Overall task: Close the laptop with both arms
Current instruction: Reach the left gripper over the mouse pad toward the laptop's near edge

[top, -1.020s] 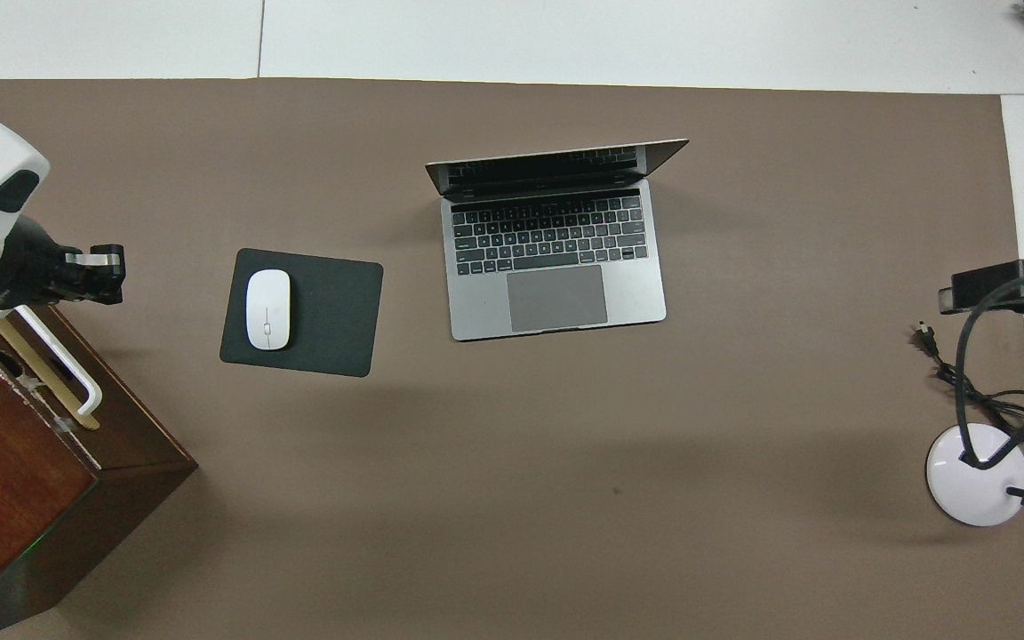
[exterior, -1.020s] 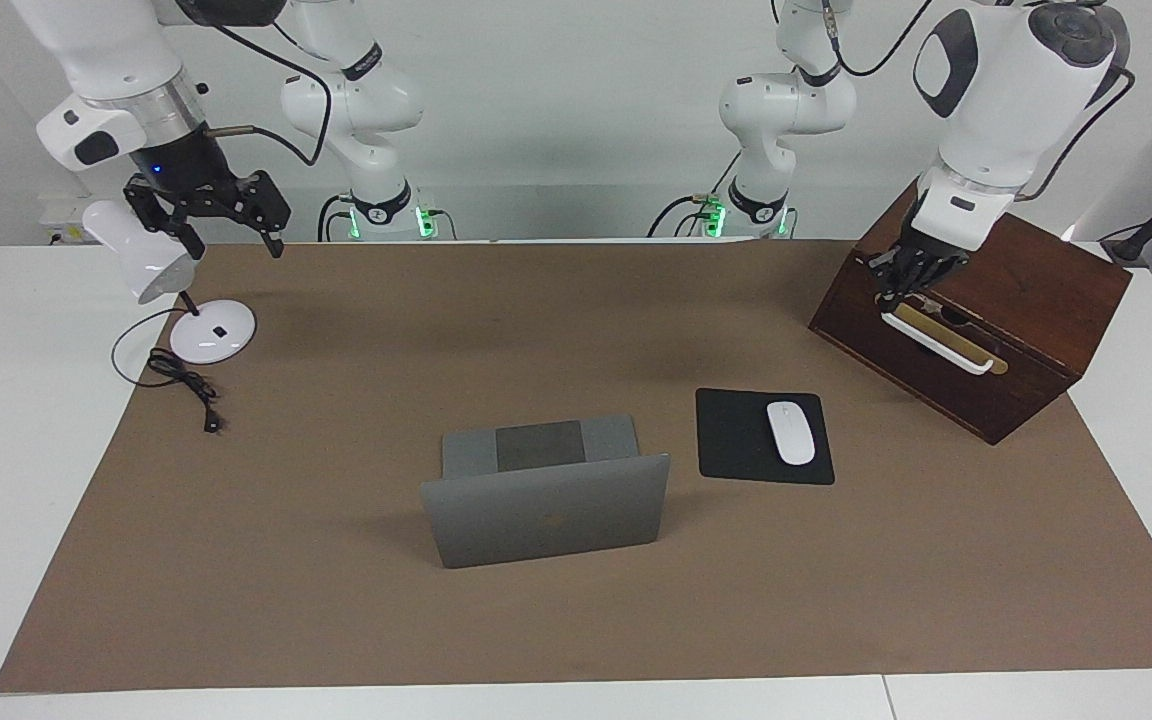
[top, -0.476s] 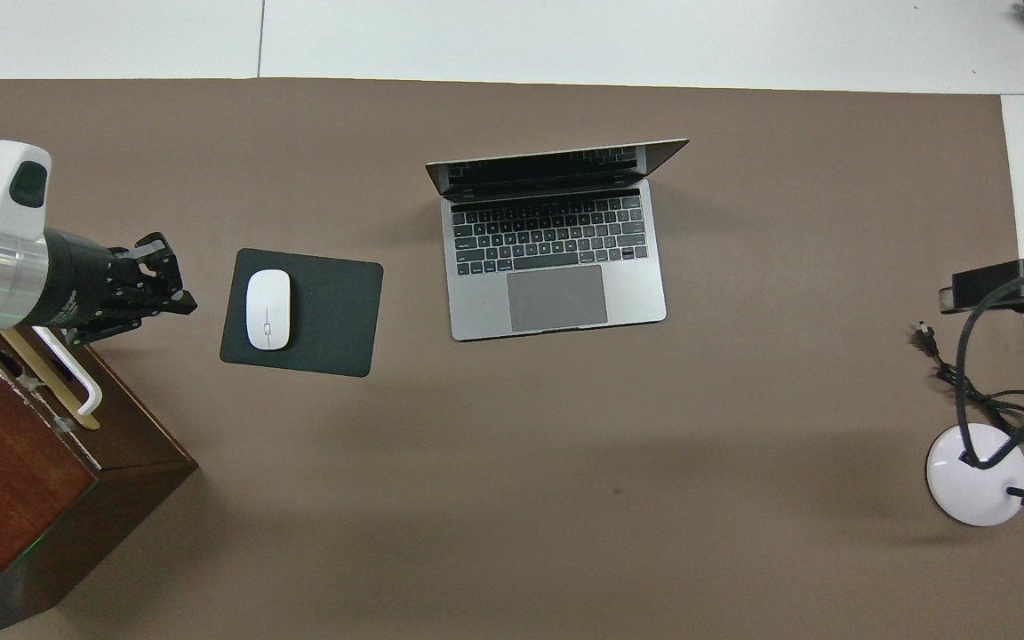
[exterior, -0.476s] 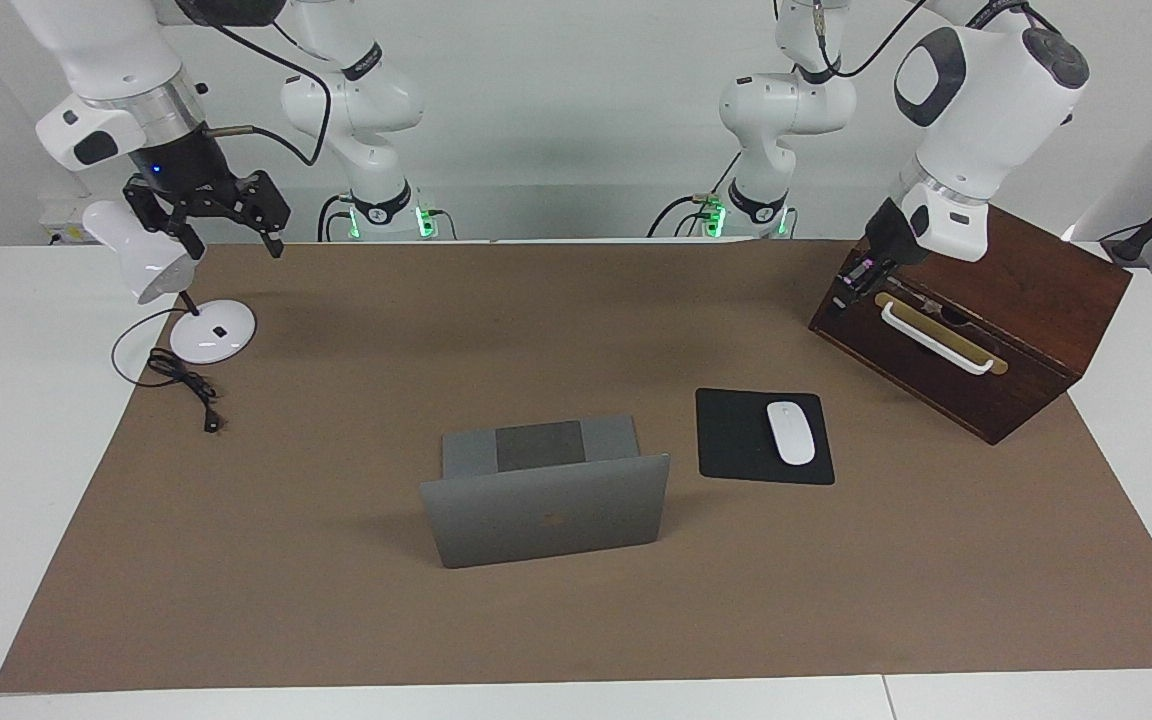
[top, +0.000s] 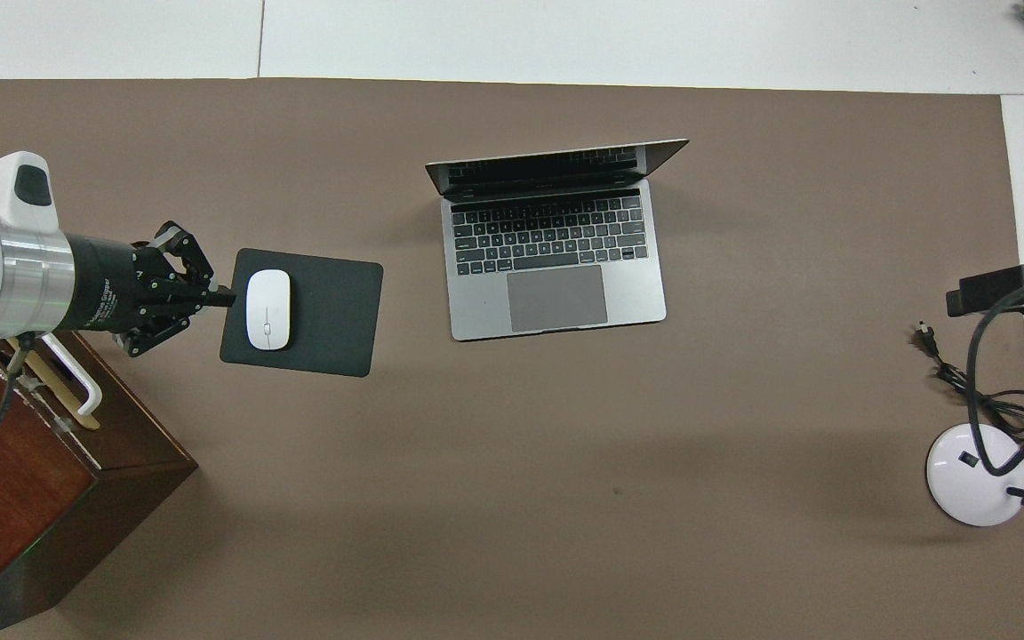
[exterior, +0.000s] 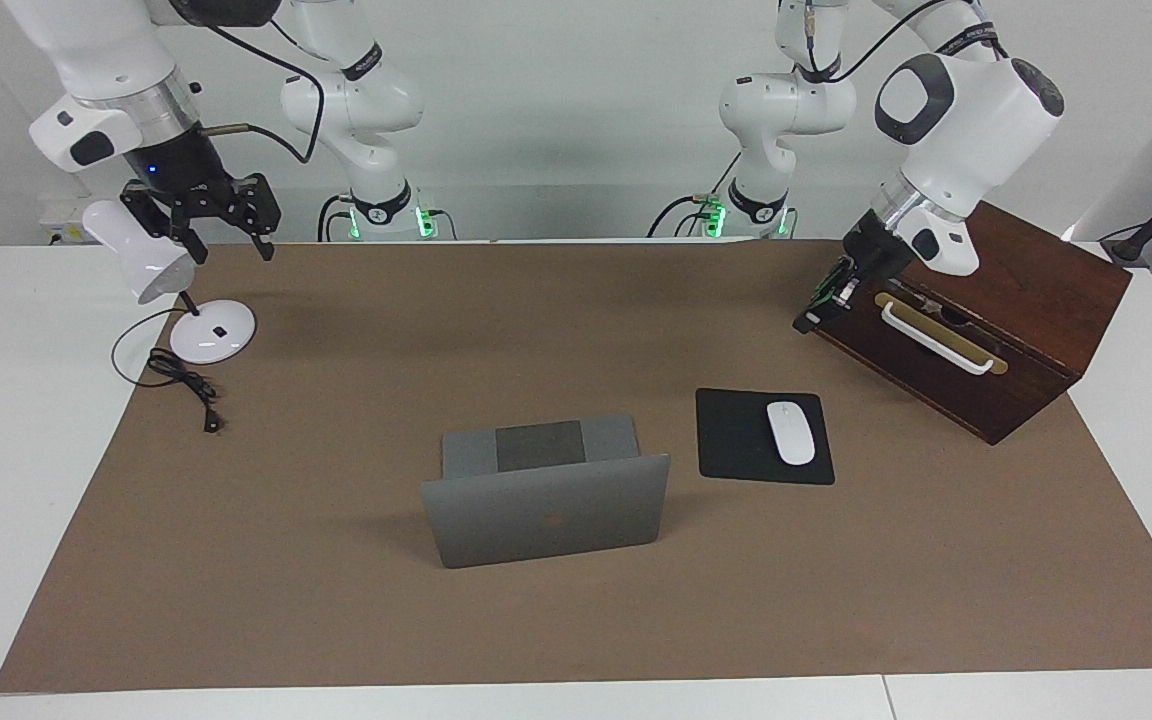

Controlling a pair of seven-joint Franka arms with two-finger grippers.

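Observation:
The silver-grey laptop (exterior: 546, 510) stands open in the middle of the brown mat, its lid upright and its dark keyboard (top: 552, 236) facing the robots. My left gripper (exterior: 820, 303) hangs in the air beside the wooden box's corner. In the overhead view (top: 220, 299) its fingers meet in a point at the mouse pad's edge, empty. My right gripper (exterior: 219, 238) is open and empty, up over the lamp at the right arm's end. One of its fingers (top: 979, 290) shows in the overhead view. Both grippers are well apart from the laptop.
A black mouse pad (exterior: 736, 440) with a white mouse (exterior: 791, 432) lies beside the laptop toward the left arm's end. A dark wooden box (exterior: 1026, 300) with a white handle stands past it. A white desk lamp (exterior: 213, 331) and its cable (exterior: 181, 380) stand at the right arm's end.
My left gripper has left the box's handle, turned and moved out toward the mouse pad. My right gripper has barely shifted. The laptop has not moved.

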